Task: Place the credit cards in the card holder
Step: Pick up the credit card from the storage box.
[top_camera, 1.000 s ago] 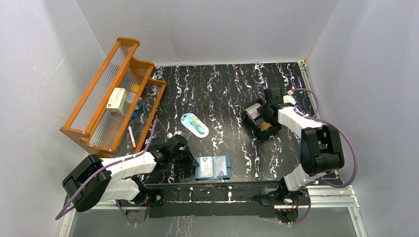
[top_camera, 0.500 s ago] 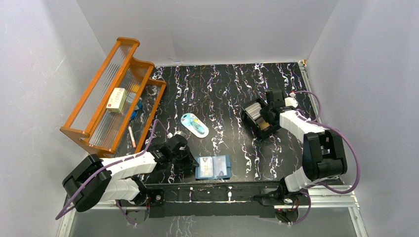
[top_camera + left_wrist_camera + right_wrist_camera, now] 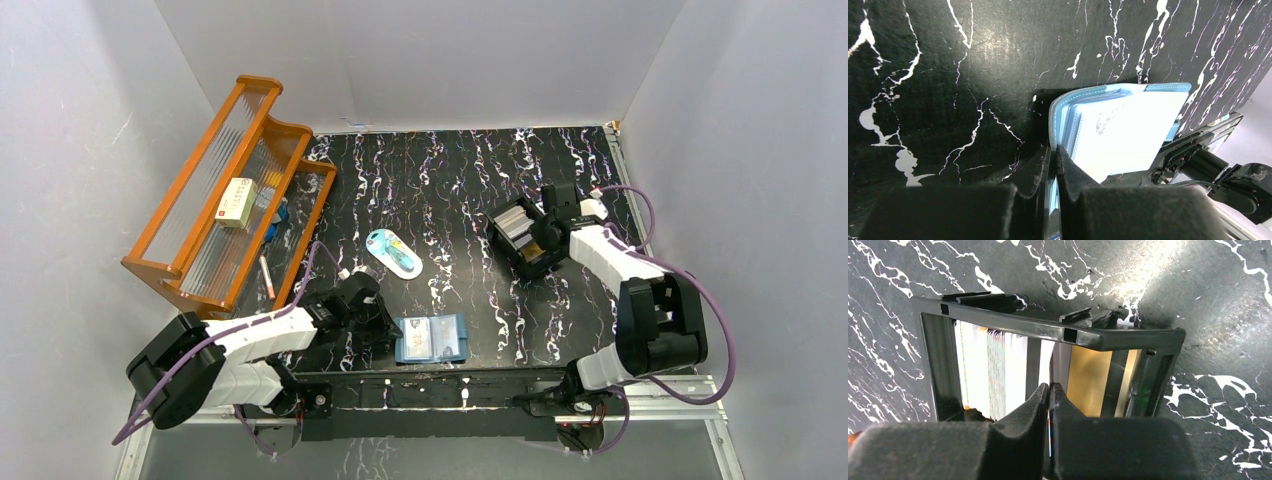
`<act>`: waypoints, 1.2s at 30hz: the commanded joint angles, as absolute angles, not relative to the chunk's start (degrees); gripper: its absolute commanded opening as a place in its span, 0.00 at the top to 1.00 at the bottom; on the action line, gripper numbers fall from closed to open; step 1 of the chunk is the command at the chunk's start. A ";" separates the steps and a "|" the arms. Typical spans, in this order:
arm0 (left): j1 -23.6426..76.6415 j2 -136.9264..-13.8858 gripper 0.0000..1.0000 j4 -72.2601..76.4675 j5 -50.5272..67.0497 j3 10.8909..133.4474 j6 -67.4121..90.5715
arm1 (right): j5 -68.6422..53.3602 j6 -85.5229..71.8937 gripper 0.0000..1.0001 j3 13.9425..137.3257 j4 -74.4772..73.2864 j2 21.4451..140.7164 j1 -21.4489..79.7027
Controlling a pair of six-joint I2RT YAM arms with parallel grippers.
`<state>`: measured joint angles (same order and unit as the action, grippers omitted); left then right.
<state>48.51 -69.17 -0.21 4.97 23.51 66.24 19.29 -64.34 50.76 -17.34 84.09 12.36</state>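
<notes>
**Both grippers pinched shut, one on the wallet, one at the card box**

The left gripper (image 3: 1054,152) is closed to a sliver on the near left edge of the card holder (image 3: 1128,130). The thin blue cover edge sits between its dark pads. The card holder lies open and flat on the black marbled table (image 3: 450,180), close to the near edge and just right of that gripper, with its pale inner pockets facing up.

The right gripper (image 3: 1049,390) reaches into the black box (image 3: 1048,330), which stands on the right part of the table, well apart from the card holder. Its jaws are almost touching, and a thin pale line between them looks like a single card seen edge-on. The credit cards (image 3: 990,370) stand packed on edge in the box's left compartment, and orange-tan cards (image 3: 1088,380) fill the right compartment.
</notes>
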 commanded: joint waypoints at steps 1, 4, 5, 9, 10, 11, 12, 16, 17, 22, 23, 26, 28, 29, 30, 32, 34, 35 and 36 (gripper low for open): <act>48.81 -68.77 1.00 -4.17 3.62 26.38 64.08 | 18.99 -64.89 1.00 51.32 -20.20 80.30 12.30; 48.78 -68.45 1.00 -6.37 2.80 27.48 62.99 | 19.26 -64.35 1.00 51.41 -21.69 78.35 12.28; 48.81 -68.32 1.00 -6.89 2.61 27.80 62.63 | 19.29 -64.11 1.00 51.33 -21.98 77.65 12.23; 48.78 -68.51 0.96 -9.47 1.77 29.52 61.30 | 19.13 -63.00 1.00 50.99 -22.78 74.86 12.26; 48.78 -68.49 0.94 -10.02 1.80 29.91 61.12 | 19.34 -62.77 1.00 50.90 -23.13 74.17 12.25; 48.78 -68.47 0.91 -10.69 1.84 30.27 61.09 | 19.55 -62.65 1.00 50.70 -23.38 73.40 12.23; 48.78 -68.35 0.88 -11.45 1.78 30.59 61.07 | 19.67 -62.18 1.00 50.35 -23.27 72.62 12.24; 48.78 -66.35 0.75 -15.25 0.75 31.35 62.05 | 18.85 -57.80 1.00 49.72 -21.96 68.61 12.27; 48.78 -65.50 0.73 -16.41 0.13 31.76 62.24 | 18.23 -55.57 1.00 49.48 -21.21 67.53 12.26; 48.78 -60.44 0.66 -21.58 -2.91 35.94 61.36 | 15.32 -49.14 1.00 51.21 -21.81 63.84 12.30; 48.75 -59.86 0.65 -22.26 -3.32 37.08 60.76 | 14.38 -47.01 1.00 51.53 -21.83 63.19 12.27; 48.77 -59.09 0.62 -22.71 -3.18 40.72 57.88 | 7.18 -42.25 1.00 50.92 -18.42 61.16 12.29; 48.78 -58.98 0.59 -21.50 -1.67 42.72 56.00 | -1.20 -39.29 1.00 50.03 -15.57 60.35 12.31; 48.78 -59.02 0.59 -20.83 -0.64 43.64 54.89 | -5.57 -38.28 1.00 49.41 -14.45 59.91 12.35; 48.78 -59.10 0.58 -20.14 0.28 44.51 54.18 | -10.76 -37.37 1.00 48.52 -12.91 59.27 12.39; 48.77 -59.38 0.57 -18.14 2.31 45.82 53.42 | -20.00 -36.99 1.00 46.21 -9.30 57.63 12.37; 48.78 -59.26 0.56 -15.34 4.70 46.10 53.77 | -27.28 -37.96 1.00 43.45 -4.64 55.53 12.41; 48.74 -59.05 0.55 -13.38 7.00 45.84 54.30 | -30.36 -38.56 1.00 41.96 -2.22 54.42 12.47; 48.77 -58.80 0.54 -10.88 8.75 45.29 54.91 | -32.92 -39.15 1.00 40.82 -0.11 53.63 12.48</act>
